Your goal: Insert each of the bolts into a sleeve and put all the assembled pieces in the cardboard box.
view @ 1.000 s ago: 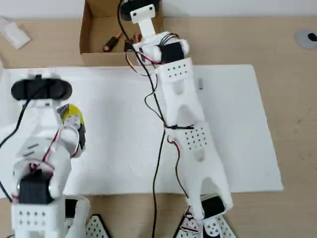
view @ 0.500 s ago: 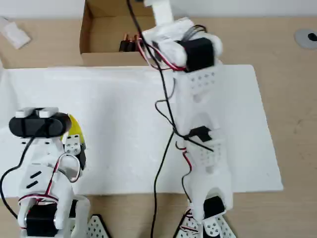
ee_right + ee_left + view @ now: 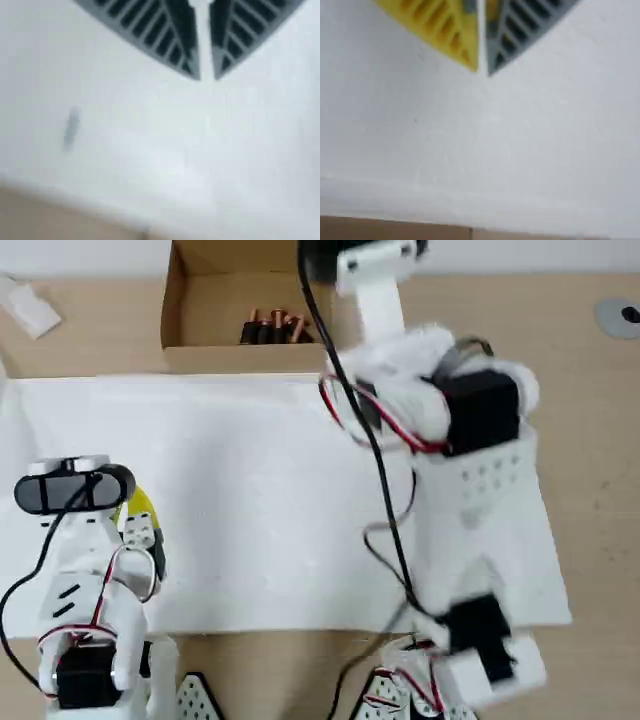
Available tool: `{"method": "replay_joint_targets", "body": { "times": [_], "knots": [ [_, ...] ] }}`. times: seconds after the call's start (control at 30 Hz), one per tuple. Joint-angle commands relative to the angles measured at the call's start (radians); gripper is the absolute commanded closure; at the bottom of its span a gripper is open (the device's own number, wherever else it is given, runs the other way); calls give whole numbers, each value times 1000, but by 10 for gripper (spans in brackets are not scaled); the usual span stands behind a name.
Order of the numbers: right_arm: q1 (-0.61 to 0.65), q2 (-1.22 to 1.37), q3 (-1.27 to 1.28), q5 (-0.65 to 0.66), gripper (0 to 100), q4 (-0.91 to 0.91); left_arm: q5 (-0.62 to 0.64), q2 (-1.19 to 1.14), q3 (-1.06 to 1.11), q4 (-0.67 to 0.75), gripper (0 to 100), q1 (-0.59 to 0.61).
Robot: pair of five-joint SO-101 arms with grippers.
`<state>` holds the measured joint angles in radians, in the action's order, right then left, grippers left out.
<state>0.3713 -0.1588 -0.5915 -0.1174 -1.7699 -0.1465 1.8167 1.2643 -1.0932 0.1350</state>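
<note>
Seemingly finished: pieces point(image 3: 272, 328) lie in the box point(image 3: 172, 310) at the counter's point(image 3: 585, 390) far edge. Left pincer point(image 3: 481, 67) and right pincer point(image 3: 205, 75) closed, holding nothing.

Wooden table point(image 3: 590, 390) under white sheet point(image 3: 250, 500), cardboard box point(image 3: 240, 360)

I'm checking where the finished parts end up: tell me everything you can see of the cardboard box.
The cardboard box is brown and open-topped with upright walls. It stands on the wooden table at the white sheet's far edge. Inside, by its near wall, several copper-and-dark assembled pieces lie side by side.
</note>
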Motion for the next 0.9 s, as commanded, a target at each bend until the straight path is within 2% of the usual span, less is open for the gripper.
{"method": "replay_joint_targets", "body": {
  "times": [0.0,0.37,0.87],
  "knots": [
    [-18,-188,308,-3,989,8,44,7,14,-3,994,17],
    [-202,-544,960,-2,988,292,43,7,77,-3,994,11],
    [-206,-1086,1687,2,988,632,43,7,114,0,994,9]
  ]
}}
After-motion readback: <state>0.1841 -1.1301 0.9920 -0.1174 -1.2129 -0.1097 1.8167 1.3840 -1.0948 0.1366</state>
